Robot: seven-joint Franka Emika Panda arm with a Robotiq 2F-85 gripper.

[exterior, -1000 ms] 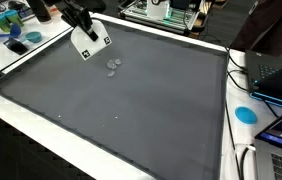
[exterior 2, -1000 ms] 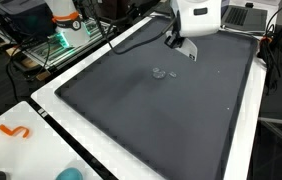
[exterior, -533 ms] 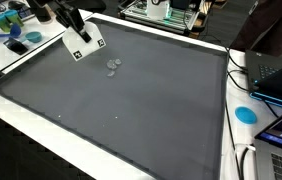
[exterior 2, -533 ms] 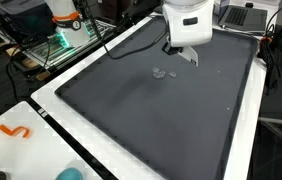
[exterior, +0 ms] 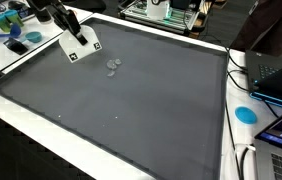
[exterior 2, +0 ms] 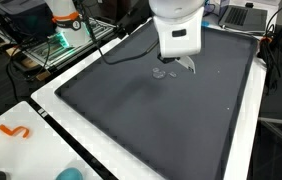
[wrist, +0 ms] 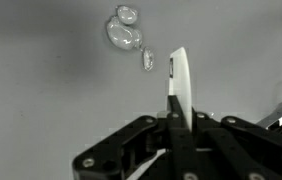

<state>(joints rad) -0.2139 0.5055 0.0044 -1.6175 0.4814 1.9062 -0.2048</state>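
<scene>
The gripper (exterior 2: 186,63) hung low over the dark gray mat (exterior 2: 151,120), near the mat's far edge in an exterior view and toward a mat corner in another (exterior: 82,50). Its fingers (wrist: 167,128) were pressed together, pinching what looked like a flat white plate (wrist: 179,75) that stood out past the tips, seen edge-on in the wrist view; what the plate was could not be told. A small cluster of clear droplet-like pieces (wrist: 126,32) lay flat on the mat just beside the plate's end, apart from it, with only bare mat between them. In both exterior views the cluster (exterior 2: 161,72) (exterior: 112,66) sat on the mat's far half, a little inward from the gripper. The white plate hid the patch of mat directly behind it. A black cable (exterior 2: 121,50) ran slantwise across the mat's far corner, well apart from the pieces. The mat rested on a white table (exterior 2: 51,125) whose rim framed it. Off the mat, beyond that rim, lay an orange squiggle (exterior 2: 15,131) by one near corner and a blue disc (exterior: 245,114) beside one long edge, with an open laptop (exterior: 281,72) beyond the same edge.
</scene>
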